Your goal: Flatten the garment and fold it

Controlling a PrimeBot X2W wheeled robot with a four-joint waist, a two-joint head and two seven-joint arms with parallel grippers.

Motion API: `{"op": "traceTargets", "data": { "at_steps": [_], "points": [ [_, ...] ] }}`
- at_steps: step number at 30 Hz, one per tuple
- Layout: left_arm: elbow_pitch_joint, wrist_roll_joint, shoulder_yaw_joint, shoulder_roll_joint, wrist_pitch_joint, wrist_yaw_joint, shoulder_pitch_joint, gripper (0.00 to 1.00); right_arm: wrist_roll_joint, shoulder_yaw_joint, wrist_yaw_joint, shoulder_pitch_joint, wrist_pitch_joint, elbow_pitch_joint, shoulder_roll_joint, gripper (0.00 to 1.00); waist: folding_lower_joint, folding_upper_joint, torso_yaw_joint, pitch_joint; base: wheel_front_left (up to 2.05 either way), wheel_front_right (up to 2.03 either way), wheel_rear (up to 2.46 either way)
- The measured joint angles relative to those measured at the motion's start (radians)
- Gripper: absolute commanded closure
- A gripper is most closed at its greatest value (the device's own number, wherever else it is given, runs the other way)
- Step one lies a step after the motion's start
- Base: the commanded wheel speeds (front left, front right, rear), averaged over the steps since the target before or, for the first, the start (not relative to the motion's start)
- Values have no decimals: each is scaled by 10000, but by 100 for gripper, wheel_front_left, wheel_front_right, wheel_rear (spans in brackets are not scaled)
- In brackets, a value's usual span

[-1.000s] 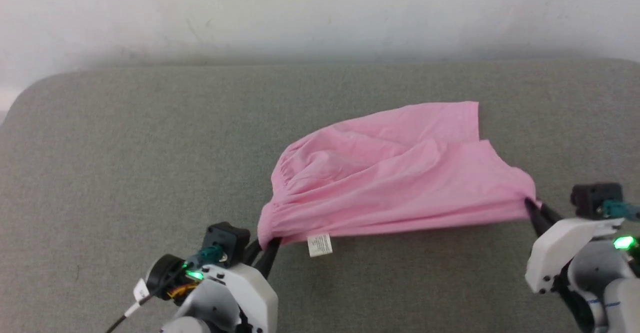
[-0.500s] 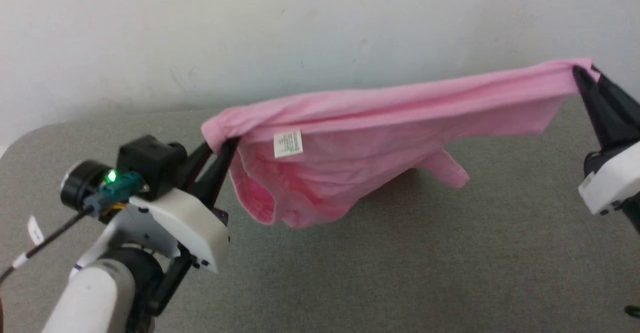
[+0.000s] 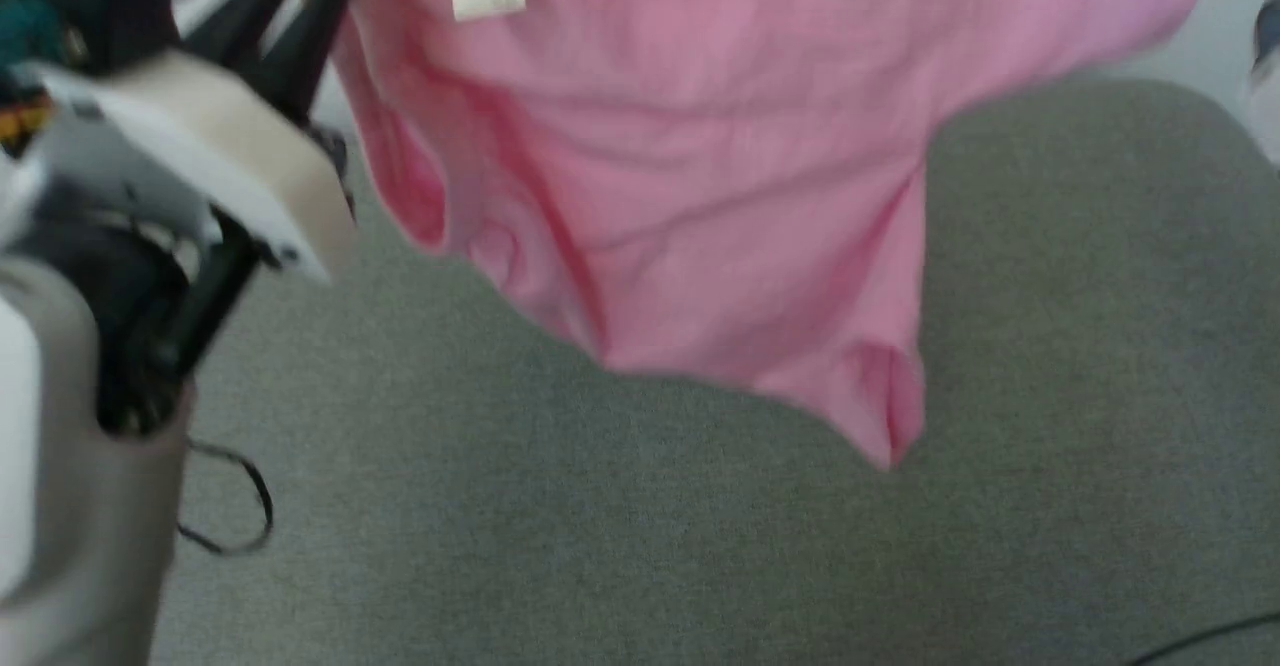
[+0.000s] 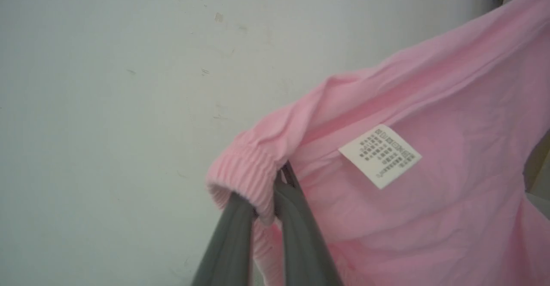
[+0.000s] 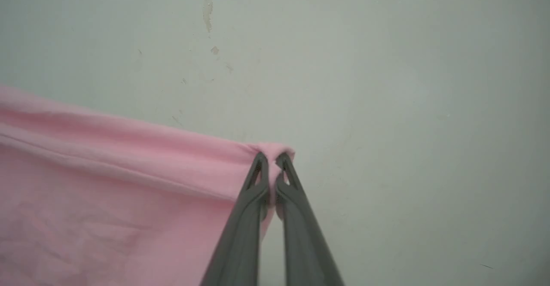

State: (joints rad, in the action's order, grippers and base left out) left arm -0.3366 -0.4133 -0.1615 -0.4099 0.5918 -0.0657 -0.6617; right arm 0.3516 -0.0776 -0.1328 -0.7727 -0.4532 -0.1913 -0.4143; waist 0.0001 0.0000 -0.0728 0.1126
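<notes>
Hanging the garment [image 3: 700,196] between left gripper [image 4: 266,191] and right gripper [image 5: 272,160], both clamped on fabric: stretch taut, lower evenly.

From the head we look down, close on the garment [image 3: 700,196]; our wrist views face the wall [image 4: 107,105], sharing that garment.
</notes>
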Motion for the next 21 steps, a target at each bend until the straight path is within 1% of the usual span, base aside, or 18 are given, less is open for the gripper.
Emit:
{"op": "traceTargets", "data": {
  "at_steps": [3,5,8,12,16,21],
  "points": [
    [936,-15,-61,-71,92,-186,-1403,100,-98,-355,0,-1385,424,911,-245,100,1,0,-46,576,0,0,0],
    [1661,-2,-138,-121,33,-305,-2371,100,-211,-617,-2,-2329,800,1620,-295,100,1,0,-81,996,0,0,0],
    [2876,79,-293,-167,-267,-410,-3839,100,-474,-934,-4,-3682,1448,2744,-253,100,3,0,-143,1655,0,0,0],
    [4401,376,-508,-119,-888,-493,-5488,100,-826,-1198,-6,-5135,2293,4253,25,100,3,0,-237,2538,0,0,0],
    [5887,556,-665,150,-1613,-495,-6613,100,-1244,-1392,-4,-6056,3091,5670,410,100,4,-1,-327,3386,0,0,0],
    [7398,807,-867,426,-2512,-491,-7014,100,-1419,-1641,-4,-6304,3879,7120,857,100,3,0,-402,4276,0,0,0]
  ]
}}
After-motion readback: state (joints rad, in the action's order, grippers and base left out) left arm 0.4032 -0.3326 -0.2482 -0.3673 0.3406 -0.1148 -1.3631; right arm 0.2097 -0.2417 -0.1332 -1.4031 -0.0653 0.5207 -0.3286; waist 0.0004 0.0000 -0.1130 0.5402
